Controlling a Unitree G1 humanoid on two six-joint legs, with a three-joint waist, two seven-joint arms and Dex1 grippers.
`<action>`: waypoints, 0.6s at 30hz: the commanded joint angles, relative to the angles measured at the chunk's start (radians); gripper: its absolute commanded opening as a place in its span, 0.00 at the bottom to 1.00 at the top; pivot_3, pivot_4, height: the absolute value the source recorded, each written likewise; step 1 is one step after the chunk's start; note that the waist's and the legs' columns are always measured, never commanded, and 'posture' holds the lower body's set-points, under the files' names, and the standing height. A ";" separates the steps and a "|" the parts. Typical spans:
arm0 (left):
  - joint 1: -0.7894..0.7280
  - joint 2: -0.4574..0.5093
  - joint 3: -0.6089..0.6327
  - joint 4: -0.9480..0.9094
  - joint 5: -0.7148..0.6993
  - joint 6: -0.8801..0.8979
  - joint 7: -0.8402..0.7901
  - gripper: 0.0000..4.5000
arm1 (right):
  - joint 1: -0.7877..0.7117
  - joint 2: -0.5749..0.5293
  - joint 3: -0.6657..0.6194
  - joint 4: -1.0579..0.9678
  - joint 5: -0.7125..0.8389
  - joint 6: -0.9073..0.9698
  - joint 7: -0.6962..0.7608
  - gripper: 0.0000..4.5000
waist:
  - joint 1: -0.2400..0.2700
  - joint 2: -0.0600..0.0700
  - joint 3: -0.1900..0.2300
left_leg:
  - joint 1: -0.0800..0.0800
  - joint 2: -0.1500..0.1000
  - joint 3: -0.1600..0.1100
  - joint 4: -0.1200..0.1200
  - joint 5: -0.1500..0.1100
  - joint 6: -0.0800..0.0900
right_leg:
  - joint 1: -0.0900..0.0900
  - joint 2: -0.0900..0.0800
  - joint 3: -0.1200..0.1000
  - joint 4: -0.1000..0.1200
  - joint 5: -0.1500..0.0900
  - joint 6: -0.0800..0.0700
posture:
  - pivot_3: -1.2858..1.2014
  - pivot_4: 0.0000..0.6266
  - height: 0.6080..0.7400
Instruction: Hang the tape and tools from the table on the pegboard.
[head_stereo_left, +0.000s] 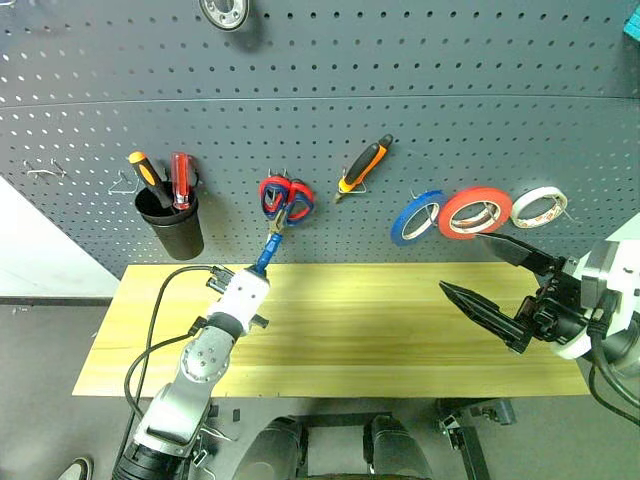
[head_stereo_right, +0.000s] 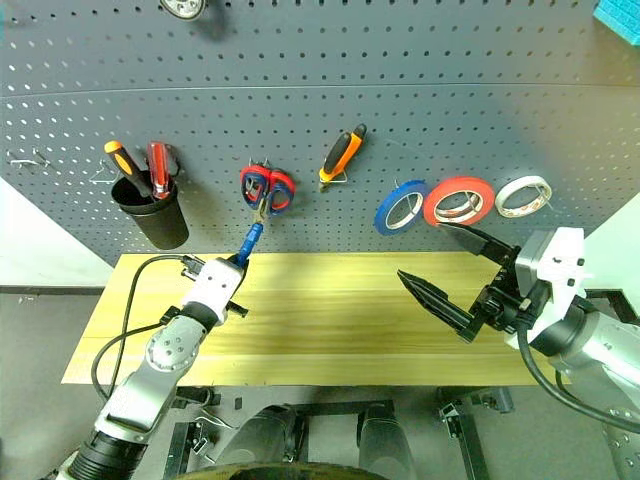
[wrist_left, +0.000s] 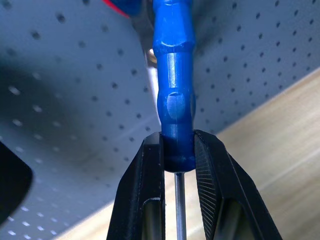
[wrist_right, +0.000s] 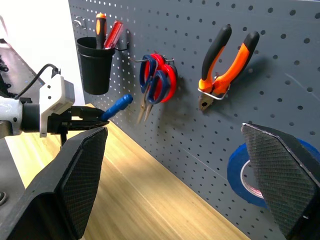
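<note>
- Left gripper (wrist_left: 177, 150) pinches the smooth blue screwdriver (head_stereo_left: 266, 252) handle near the tabletop's (head_stereo_left: 400, 330) back edge.
- Right gripper (head_stereo_left: 497, 277), ribbed fingers spread wide, holds nothing.

Orange-handled pliers (wrist_right: 226, 62) hang on the pegboard (wrist_right: 280, 75) beside scissors (wrist_right: 156, 82), blue tape (wrist_right: 245, 172) nearby.

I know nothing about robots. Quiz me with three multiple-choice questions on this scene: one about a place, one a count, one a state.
1. Where are the pliers?
A on the table
B hanging on the pegboard
C in the black cup

2. How many tape rolls hang on the pegboard?
A one
B two
C three

3. The left tool is:
A shut on the blue screwdriver
B open
C shut on scissors

Answers:
B, they hang from a hook.
C, blue, red-orange, white.
A, its fingers pinch the handle.
</note>
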 joint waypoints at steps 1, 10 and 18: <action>0.024 0.031 0.008 0.028 0.075 -0.198 0.027 0.11 | -0.029 -0.010 -0.007 0.006 -0.012 -0.019 0.008 1.00 | 0.000 0.001 -0.006 | 0.000 0.000 0.000 0.000 0.000 0.000 | 0.000 0.000 0.000 0.000 0.000 0.000 | 0.52 0.09 0.85; 0.032 0.056 0.049 0.102 0.209 -0.645 0.160 0.11 | -0.071 -0.012 0.005 0.036 -0.033 -0.018 0.027 1.00 | 0.004 0.003 -0.021 | 0.003 0.000 0.000 0.001 -0.001 0.001 | 0.003 0.000 0.000 0.000 0.000 0.000 | 0.52 0.08 0.85; -0.202 0.001 0.173 0.056 0.199 -0.705 0.208 0.11 | -0.115 -0.023 0.018 0.082 -0.052 -0.019 0.058 1.00 | 0.022 0.004 -0.027 | 0.012 0.000 0.001 0.001 -0.001 0.001 | 0.012 0.001 0.000 0.001 0.001 0.000 | 0.53 0.07 0.85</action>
